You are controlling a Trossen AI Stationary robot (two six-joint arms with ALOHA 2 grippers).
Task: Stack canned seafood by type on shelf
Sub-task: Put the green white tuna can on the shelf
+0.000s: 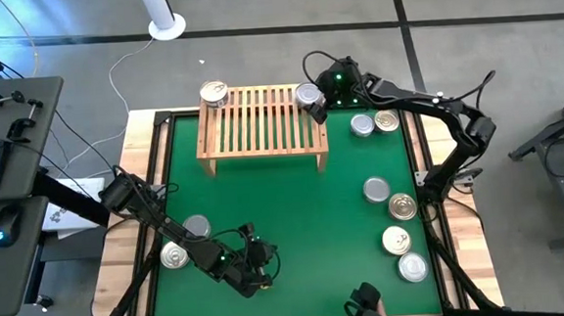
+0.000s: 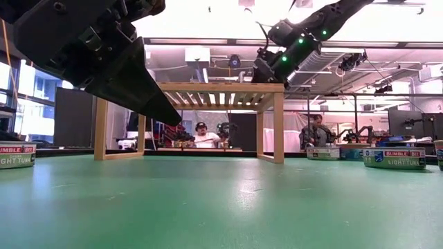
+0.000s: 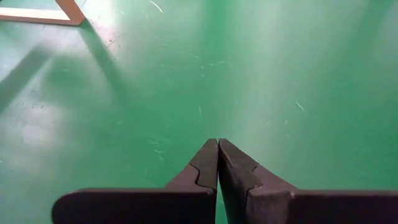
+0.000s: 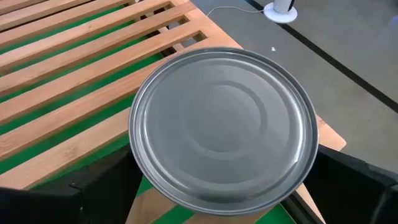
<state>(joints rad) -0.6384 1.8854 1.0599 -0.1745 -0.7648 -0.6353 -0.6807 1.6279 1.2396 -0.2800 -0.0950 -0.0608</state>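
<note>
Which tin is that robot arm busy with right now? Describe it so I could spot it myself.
Find the wooden shelf at the far end of the green mat. At the shelf's right-hand far corner, the right gripper has its fingers spread around a silver-grey tin. It is the only tin between a gripper's fingers; the other tin on the shelf sits alone at the opposite corner.

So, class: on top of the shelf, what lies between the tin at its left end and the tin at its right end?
Nothing: in the high view only bare slats of the shelf lie between the left tin and the right tin, which sits between the right gripper's fingers.
</note>
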